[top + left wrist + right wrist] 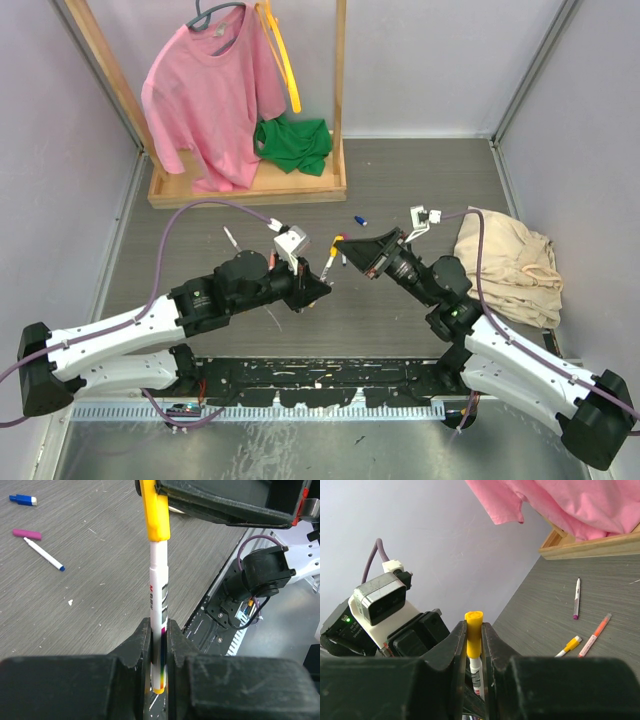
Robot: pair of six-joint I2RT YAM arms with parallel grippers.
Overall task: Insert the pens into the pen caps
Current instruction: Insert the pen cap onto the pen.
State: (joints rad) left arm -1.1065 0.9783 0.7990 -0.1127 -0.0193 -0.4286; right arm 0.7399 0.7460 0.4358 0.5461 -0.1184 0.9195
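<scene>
At centre, left hand (159,630) clamps pen (159,595), right hand (474,630) pinches yellow cap (473,635).

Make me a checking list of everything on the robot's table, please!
Surface: grey wood-grain table, small white flecks.
Job's things: white-barrelled pen with yellow plastic cap over its end, held between both grippers. Lying loose: blue-tipped white pen, magenta cap, short blue cap, magenta-tipped pen, orange pen, yellow-ended pen.
Clutter: crumpled beige cloth at the table's right.
Grippers: left gripper shut on the white-barrelled pen; right gripper shut on the yellow plastic cap.
Cables: purple cable looping off each wrist.
Surroundings: wooden rack holding pink T-shirt, green cloth, yellow strap; pale walls.
</scene>
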